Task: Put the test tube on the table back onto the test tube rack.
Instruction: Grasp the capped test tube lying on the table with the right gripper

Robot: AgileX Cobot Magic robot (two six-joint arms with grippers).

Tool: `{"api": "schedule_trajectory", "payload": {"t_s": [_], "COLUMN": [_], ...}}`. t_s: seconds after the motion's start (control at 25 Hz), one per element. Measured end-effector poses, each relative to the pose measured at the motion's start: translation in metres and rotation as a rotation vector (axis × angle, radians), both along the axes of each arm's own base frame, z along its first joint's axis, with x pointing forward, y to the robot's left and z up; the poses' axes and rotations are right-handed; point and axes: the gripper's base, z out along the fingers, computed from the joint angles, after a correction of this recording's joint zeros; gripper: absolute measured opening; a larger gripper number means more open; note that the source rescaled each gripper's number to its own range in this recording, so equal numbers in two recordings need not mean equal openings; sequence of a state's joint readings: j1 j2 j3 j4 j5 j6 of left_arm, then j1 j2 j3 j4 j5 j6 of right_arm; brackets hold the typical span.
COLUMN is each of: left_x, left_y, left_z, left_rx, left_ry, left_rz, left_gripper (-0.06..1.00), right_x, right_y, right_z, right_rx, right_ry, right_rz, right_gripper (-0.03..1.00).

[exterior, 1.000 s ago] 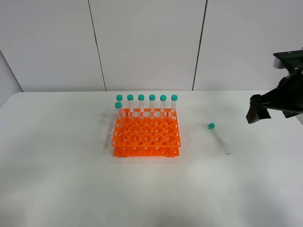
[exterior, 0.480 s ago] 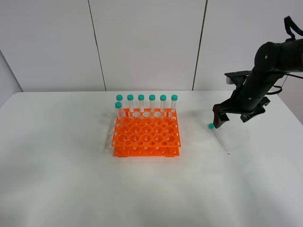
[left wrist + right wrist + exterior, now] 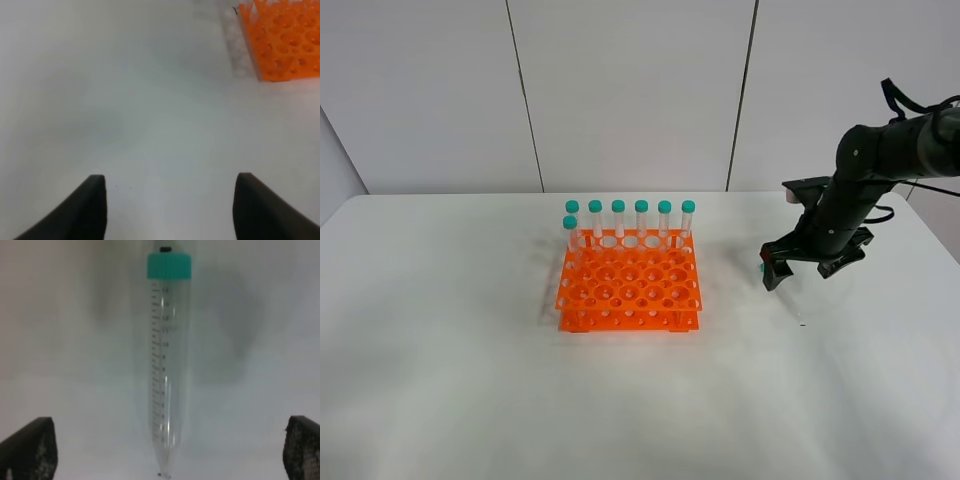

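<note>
Test tube point(image 3: 169, 365) lies flat on the white counter point(image 3: 440, 380), at about 3 o'clock from the orange test tube rack point(image 3: 628, 285) and well apart from it, in the same spot as a second ago. What has changed is the right arm. A second ago it hung high at the 3 o'clock edge of the high view. Half a second ago it stood above the teal cap. Now the right pincer point(image 3: 802, 272) sits lower, over the tube, hiding only its upper part from the high camera. Its fingers are spread wide, one on each side of the tube and clear of it, gripping nothing.

The tube's long axis runs from 11 o'clock to 5 o'clock in the high view, with the cap at the 11 o'clock end and the conical tip at the 5 o'clock end.

The left pincer point(image 3: 177, 210) is released too, over bare counter. Seven capped tubes point(image 3: 630, 215) stand upright along the rack's 12 o'clock side, unmoved.
</note>
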State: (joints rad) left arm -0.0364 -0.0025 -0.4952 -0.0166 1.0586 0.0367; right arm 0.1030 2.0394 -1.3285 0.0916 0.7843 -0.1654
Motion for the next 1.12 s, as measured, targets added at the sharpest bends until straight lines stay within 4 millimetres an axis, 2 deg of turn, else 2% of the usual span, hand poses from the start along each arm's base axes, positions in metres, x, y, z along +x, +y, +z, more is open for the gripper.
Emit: {"api": "schedule_trajectory", "payload": {"t_s": [0.44,0.76,0.84,0.88,1.0,1.08,1.12], "left_x": [0.000,0.000,0.000,0.000,0.000,0.000,0.000], "left_y": [0.000,0.000,0.000,0.000,0.000,0.000,0.000], "left_z": [0.000,0.000,0.000,0.000,0.000,0.000,0.000], "left_rx": [0.000,0.000,0.000,0.000,0.000,0.000,0.000], "left_ry": [0.000,0.000,0.000,0.000,0.000,0.000,0.000], "left_rz": [0.000,0.000,0.000,0.000,0.000,0.000,0.000], "left_gripper": [0.84,0.84,0.84,0.84,0.84,0.84,0.84], "right_x": [0.005,0.005,0.005,0.005,0.004,0.003,0.003], "right_y": [0.000,0.000,0.000,0.000,0.000,0.000,0.000], "right_z": [-0.034,-0.041,-0.041,-0.041,-0.041,-0.041,-0.040], "right_rx": [-0.006,-0.008,-0.011,-0.011,-0.012,-0.012,-0.009], "right_ry": [0.028,0.046,0.045,0.045,0.056,0.067,0.067], "right_rz": [-0.004,-0.004,-0.001,-0.001,0.000,0.000,-0.003], "right_gripper": [1.00,1.00,0.90,0.81,0.39,0.00,0.02]}}
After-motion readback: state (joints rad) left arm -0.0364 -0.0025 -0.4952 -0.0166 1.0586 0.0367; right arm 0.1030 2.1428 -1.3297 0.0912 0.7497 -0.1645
